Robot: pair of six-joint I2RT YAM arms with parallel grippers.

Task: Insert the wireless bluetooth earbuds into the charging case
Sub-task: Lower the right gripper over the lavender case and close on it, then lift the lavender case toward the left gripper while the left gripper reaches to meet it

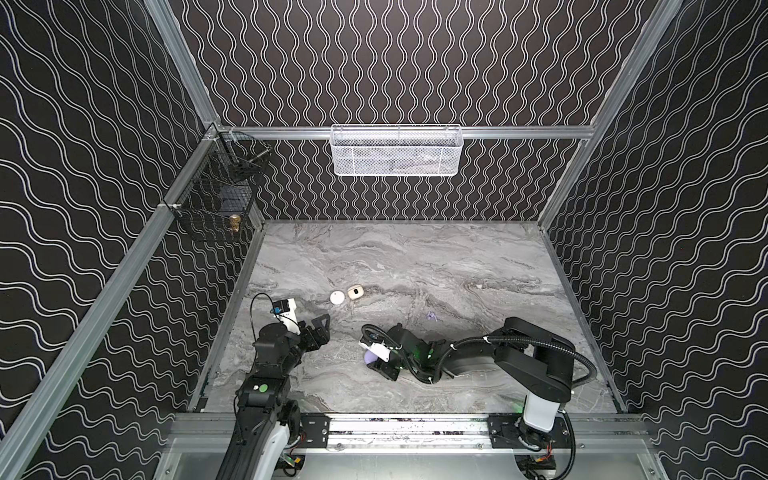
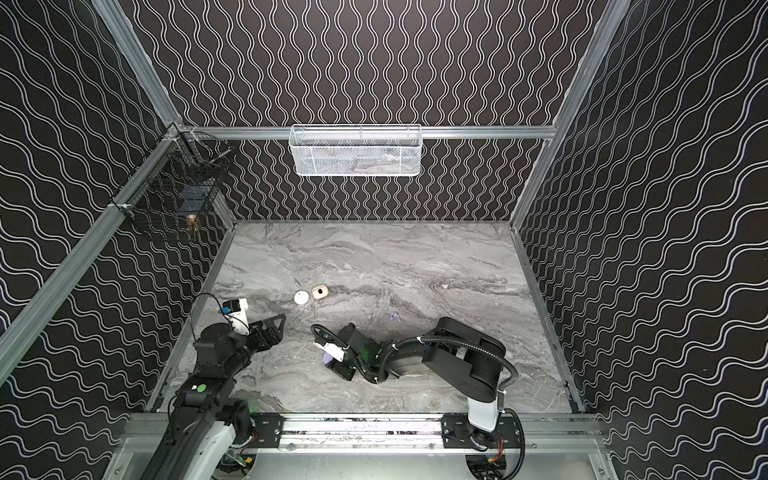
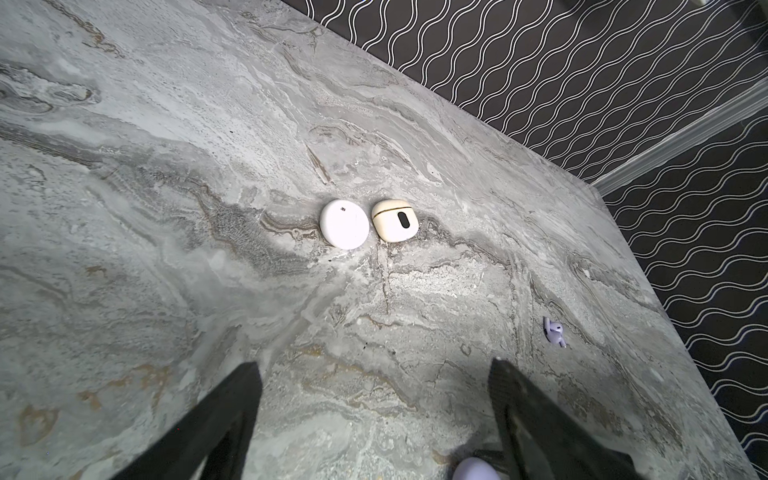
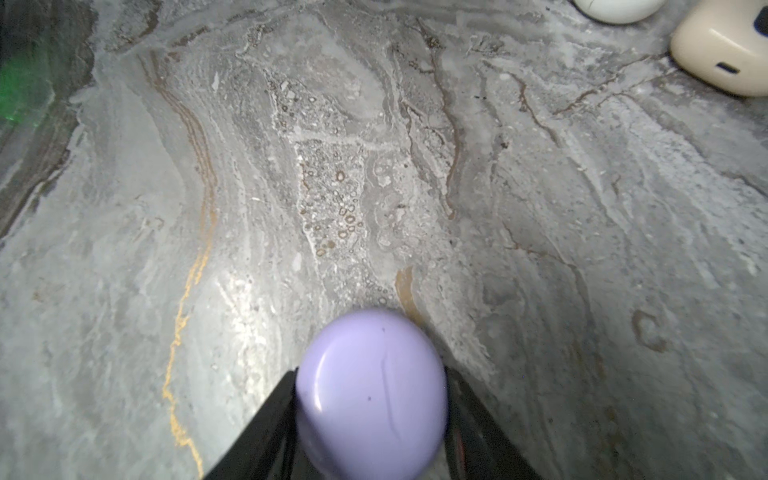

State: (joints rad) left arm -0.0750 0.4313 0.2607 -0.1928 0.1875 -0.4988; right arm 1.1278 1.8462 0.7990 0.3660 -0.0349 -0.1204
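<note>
A closed lavender charging case [image 4: 370, 399] sits between the black fingers of my right gripper [image 4: 371, 374], which press on both its sides, low over the marble table near the front middle [image 1: 369, 356] [image 2: 328, 356]. Two pale lavender earbuds lie together on the table behind the right gripper. My left gripper [image 1: 323, 332] [image 3: 374, 365] hovers at the left, open, with nothing between its fingers. A corner of the lavender case [image 3: 473, 469] shows beside its right finger.
A round white case [image 1: 337, 297] [image 3: 344, 224] and a cream case [image 1: 355, 292] [image 3: 395, 220], both closed, lie side by side behind the grippers. A tiny white speck [image 1: 478, 286] lies far right. A white mesh basket [image 1: 397, 151] and a black wire basket [image 1: 220, 191] hang on the walls.
</note>
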